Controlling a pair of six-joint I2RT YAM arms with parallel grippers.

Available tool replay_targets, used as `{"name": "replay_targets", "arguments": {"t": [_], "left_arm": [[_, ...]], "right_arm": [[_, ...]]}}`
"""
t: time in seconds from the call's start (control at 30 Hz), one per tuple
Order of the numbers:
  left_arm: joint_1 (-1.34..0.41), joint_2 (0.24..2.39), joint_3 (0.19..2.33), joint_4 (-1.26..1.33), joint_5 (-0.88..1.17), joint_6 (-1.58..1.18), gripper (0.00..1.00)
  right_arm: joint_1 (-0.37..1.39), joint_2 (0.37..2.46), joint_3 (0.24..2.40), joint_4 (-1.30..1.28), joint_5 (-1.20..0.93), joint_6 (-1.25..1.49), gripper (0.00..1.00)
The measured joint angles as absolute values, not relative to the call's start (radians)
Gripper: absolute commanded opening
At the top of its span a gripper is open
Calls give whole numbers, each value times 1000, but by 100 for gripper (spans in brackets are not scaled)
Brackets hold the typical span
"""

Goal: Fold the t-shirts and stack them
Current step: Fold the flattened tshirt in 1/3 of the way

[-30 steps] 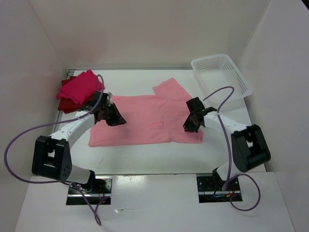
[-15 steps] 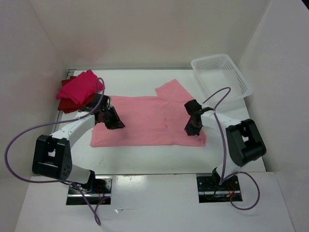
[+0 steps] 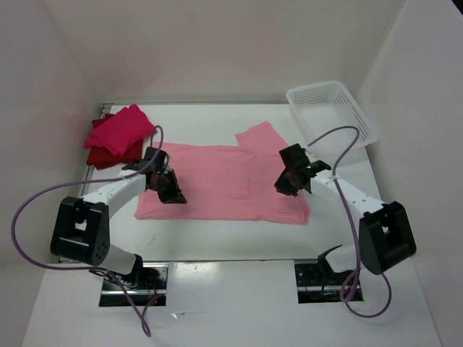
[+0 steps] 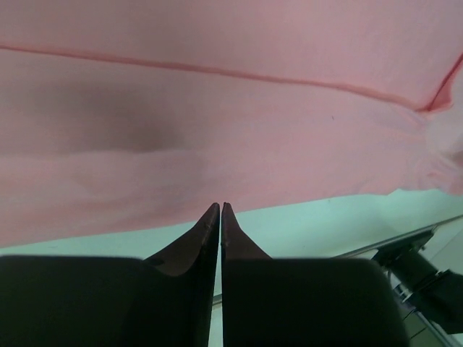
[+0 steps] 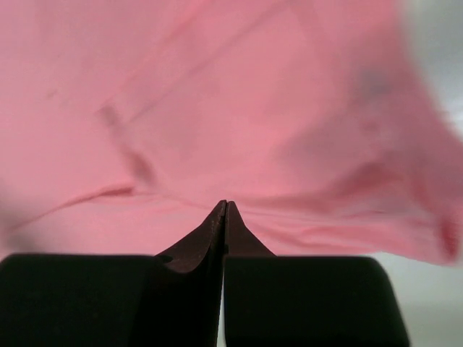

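The pale pink t-shirt [image 3: 224, 181] lies spread flat in the middle of the table, one sleeve pointing to the far right. My left gripper [image 3: 172, 194] is shut, its tips at the shirt's near left edge [image 4: 220, 206]. My right gripper [image 3: 283, 186] is shut, its tips above wrinkled cloth near the shirt's right side [image 5: 224, 204]. No cloth shows between either pair of jaws. The magenta-pink t-shirt [image 3: 119, 129] lies folded on the dark red t-shirt [image 3: 98, 155] at the far left corner.
A white lattice basket [image 3: 333, 108] stands at the far right corner. White walls close in the table on three sides. A metal rail [image 4: 405, 242] runs along the table's near edge. Purple cables loop off both arms.
The pale pink shirt has slid a little to the right and nearer, its near right corner most. My left gripper moved nearer along the shirt. My right arm swung outward; its gripper rose above the shirt.
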State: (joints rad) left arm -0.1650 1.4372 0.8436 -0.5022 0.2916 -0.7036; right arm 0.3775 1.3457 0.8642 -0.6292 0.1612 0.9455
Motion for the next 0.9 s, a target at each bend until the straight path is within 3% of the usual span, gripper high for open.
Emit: {"name": "replay_targets", "arguments": {"t": [0.17, 0.37, 0.6, 0.9], "left_arm": [[-270, 1485, 844, -493, 294, -708, 6], [-277, 1515, 824, -463, 290, -710, 6], [-273, 1583, 765, -424, 337, -720, 3], [-292, 1579, 687, -431, 493, -762, 2]], "right_arm": [[577, 1531, 952, -499, 100, 929, 0], [730, 1711, 967, -427, 31, 926, 0], [730, 1717, 960, -391, 22, 932, 0], [733, 1555, 774, -381, -33, 981, 0]]}}
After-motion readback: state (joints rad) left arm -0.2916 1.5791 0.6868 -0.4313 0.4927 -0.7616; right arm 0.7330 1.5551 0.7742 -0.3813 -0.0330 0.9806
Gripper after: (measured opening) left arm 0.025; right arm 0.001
